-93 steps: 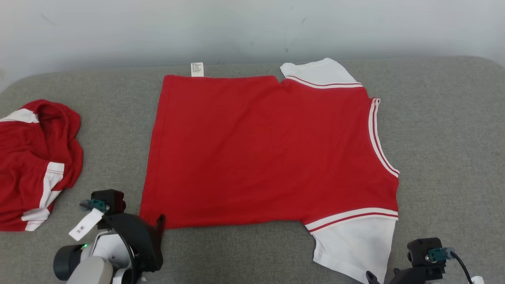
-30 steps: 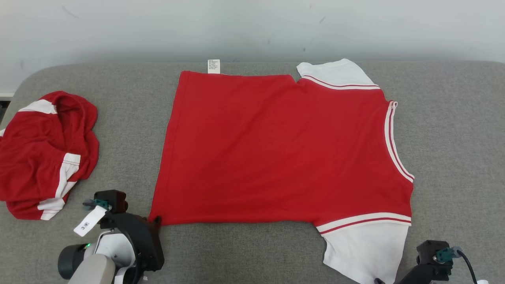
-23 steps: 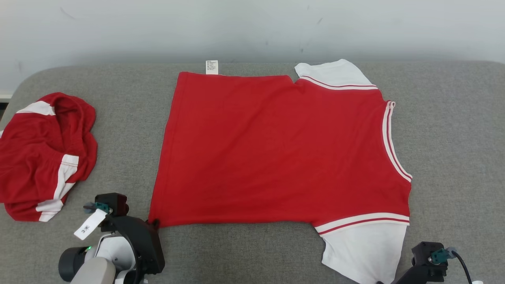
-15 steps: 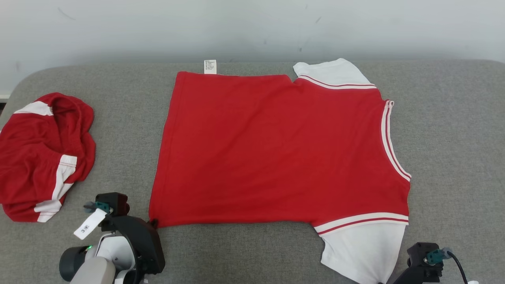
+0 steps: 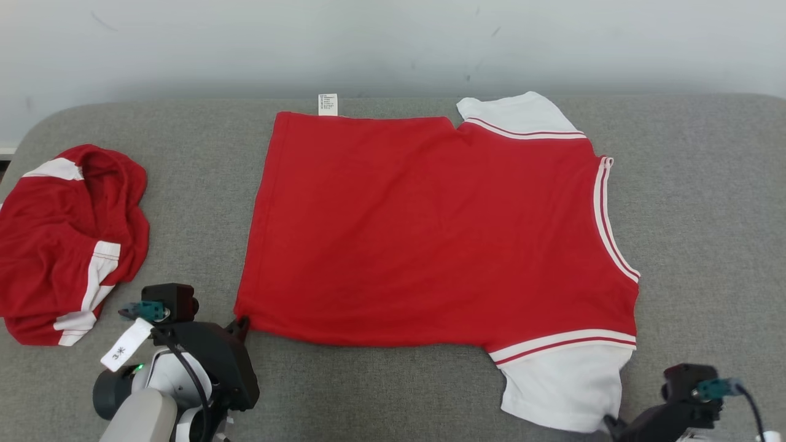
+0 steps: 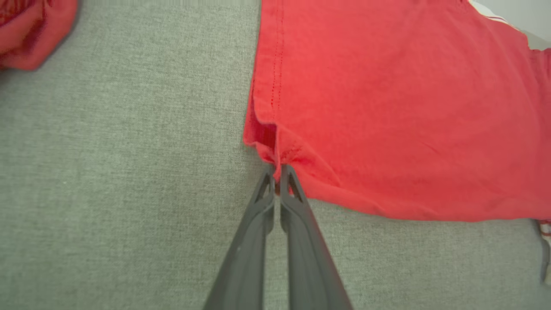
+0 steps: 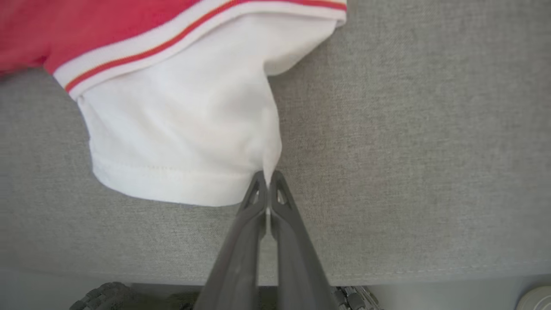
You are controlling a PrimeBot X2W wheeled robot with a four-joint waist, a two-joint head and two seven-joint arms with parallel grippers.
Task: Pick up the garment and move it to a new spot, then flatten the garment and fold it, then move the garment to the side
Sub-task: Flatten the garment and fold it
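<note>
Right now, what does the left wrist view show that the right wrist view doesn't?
Left wrist view: the left gripper shut on the red hem corner of the shirt, plus a bit of the crumpled red garment at the top left.
Right wrist view: the right gripper shut on the cuff corner of the white sleeve, plus the front edge of the cushion.
Both: the same shirt lying on the grey cushion, pinched between closed fingers.

Garment mid table; other shirt well to L, apart; wall behind.
</note>
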